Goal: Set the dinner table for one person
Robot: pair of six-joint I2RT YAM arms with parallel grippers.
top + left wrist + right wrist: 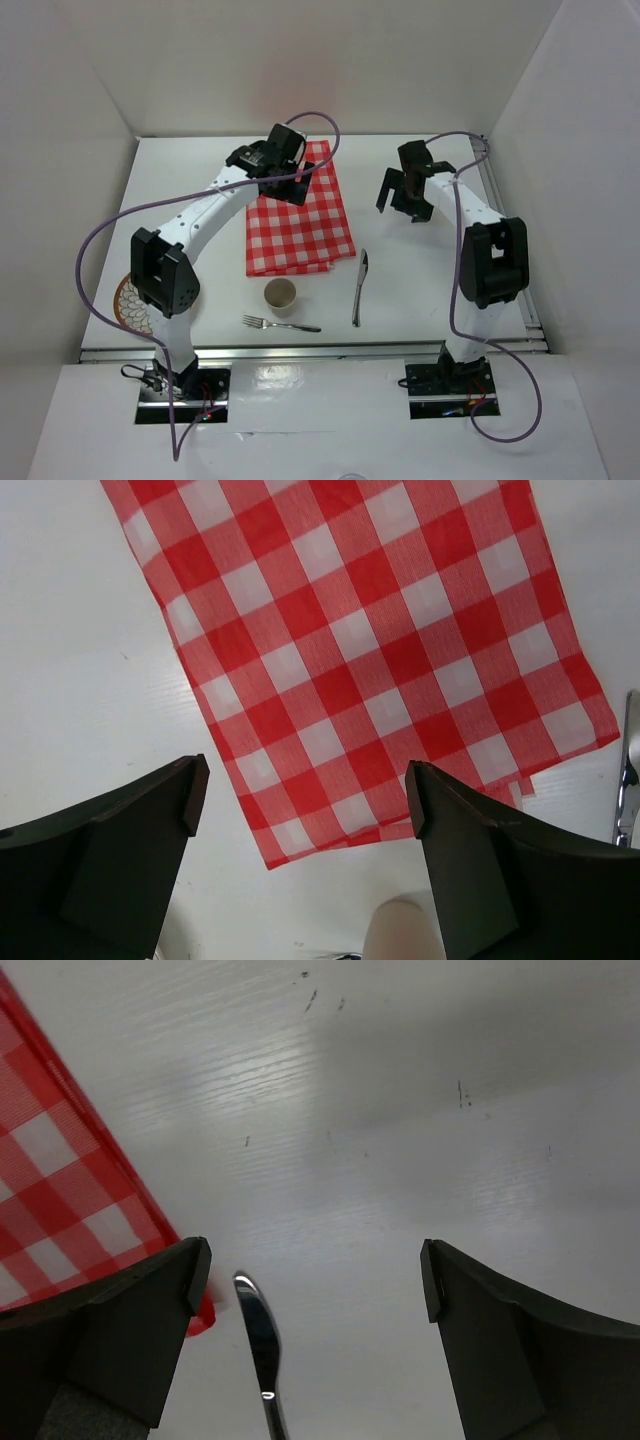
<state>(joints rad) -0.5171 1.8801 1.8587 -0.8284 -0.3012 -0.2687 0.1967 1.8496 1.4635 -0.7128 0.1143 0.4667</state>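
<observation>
- Cloth lies on dinner table.
- Left gripper over cloth, fingers spread wide, empty.
- Right gripper right of cloth, near knife, spread wide, empty.

The left arm stretches forward and inward from its base, and the left end effector points down with jaws spread wide, gripping nothing. The right arm stands upright with elbow bent; the right end effector likewise hangs wide apart and empty.

My left claw hangs over the red-and-white checked fabric cloth, with a tan paper cup and a silver metal fork off its near edge.
</observation>
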